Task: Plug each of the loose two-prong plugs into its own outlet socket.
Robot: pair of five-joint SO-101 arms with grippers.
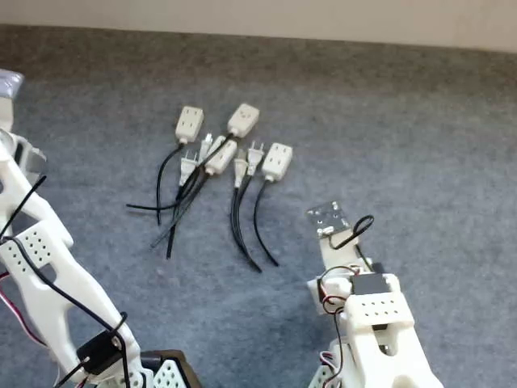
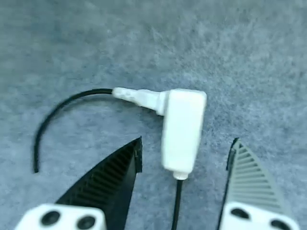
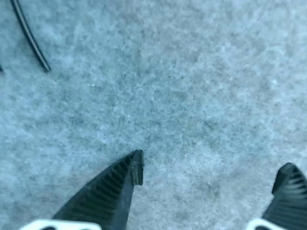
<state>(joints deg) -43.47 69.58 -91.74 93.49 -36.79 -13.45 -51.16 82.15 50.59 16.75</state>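
On fuzzy carpet (image 1: 420,121), boxy sockets (image 1: 277,161), thin cords (image 1: 240,230)

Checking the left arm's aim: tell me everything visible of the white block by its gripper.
The white block looks like smooth plastic, oblong with rounded corners, lying flat on grey carpet. A white sleeve at one far corner leads into a black cord; a second cord leaves its near end, which sits between the fingers of the open left gripper, touching neither.

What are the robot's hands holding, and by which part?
Nothing. The left hand is open over a socket lying on the carpet; the right hand is open over bare carpet.
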